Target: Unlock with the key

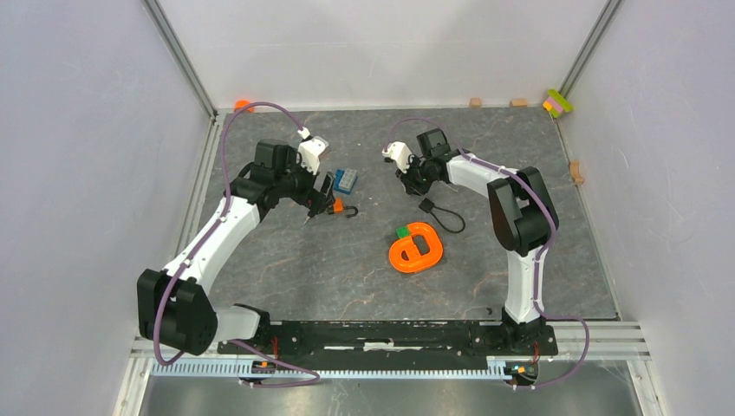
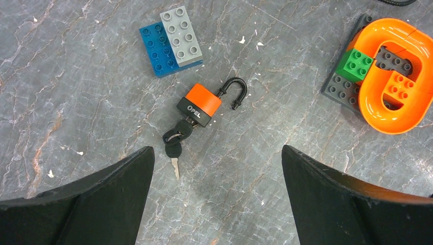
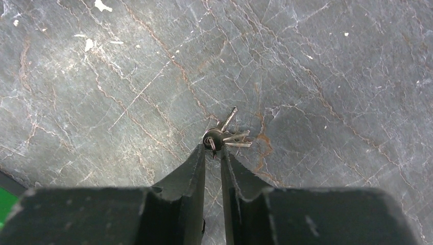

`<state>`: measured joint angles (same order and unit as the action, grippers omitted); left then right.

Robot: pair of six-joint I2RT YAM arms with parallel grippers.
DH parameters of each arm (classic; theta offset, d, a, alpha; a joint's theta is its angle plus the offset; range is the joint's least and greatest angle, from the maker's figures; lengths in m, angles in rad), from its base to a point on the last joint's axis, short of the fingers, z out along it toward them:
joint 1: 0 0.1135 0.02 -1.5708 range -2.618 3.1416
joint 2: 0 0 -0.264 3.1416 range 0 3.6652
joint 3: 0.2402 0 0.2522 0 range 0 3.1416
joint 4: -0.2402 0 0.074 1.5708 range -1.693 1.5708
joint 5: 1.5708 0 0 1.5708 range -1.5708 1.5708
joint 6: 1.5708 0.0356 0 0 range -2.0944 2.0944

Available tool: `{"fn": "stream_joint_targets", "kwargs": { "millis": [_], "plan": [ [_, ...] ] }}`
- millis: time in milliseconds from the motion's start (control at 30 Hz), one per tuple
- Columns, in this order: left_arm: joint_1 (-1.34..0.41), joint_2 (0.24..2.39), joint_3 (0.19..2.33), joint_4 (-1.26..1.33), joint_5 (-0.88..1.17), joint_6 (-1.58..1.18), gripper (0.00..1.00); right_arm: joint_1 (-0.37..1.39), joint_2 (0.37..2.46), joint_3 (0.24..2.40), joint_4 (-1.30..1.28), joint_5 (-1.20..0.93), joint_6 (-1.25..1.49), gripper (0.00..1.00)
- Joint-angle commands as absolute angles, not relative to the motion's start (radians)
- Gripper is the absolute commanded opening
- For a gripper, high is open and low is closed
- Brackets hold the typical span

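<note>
The key [image 2: 174,153], with a black head and a short silvery blade, lies flat on the table, joined by a ring to another black-headed key in the base of the small orange padlock [image 2: 200,104]. The padlock's black shackle [image 2: 235,92] stands swung open. My left gripper [image 2: 217,148] hangs wide open above them, with the key just inside its left finger [image 2: 117,194]. My right gripper [image 3: 213,148] is down at the table further right. Its jaws stand nearly together on the ring of a bunch of small silvery keys [image 3: 227,133].
A blue and grey brick block [image 2: 171,41] lies beyond the padlock. The orange ring-shaped piece [image 1: 416,247] on brick plates sits mid-table. A small lock on a thin black cable [image 1: 438,212] lies beside my right arm. Loose bricks line the back edge [image 1: 518,102].
</note>
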<state>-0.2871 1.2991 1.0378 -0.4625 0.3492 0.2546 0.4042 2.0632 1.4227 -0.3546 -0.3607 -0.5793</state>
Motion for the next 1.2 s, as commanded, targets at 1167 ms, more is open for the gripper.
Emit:
{"fn": "stream_joint_targets", "kwargs": {
  "millis": [1167],
  "plan": [
    [-0.352,1.325,1.088,-0.222,0.937,0.231,0.92,0.445,1.609,1.359,-0.486,-1.014,-0.627,0.0]
  ]
}}
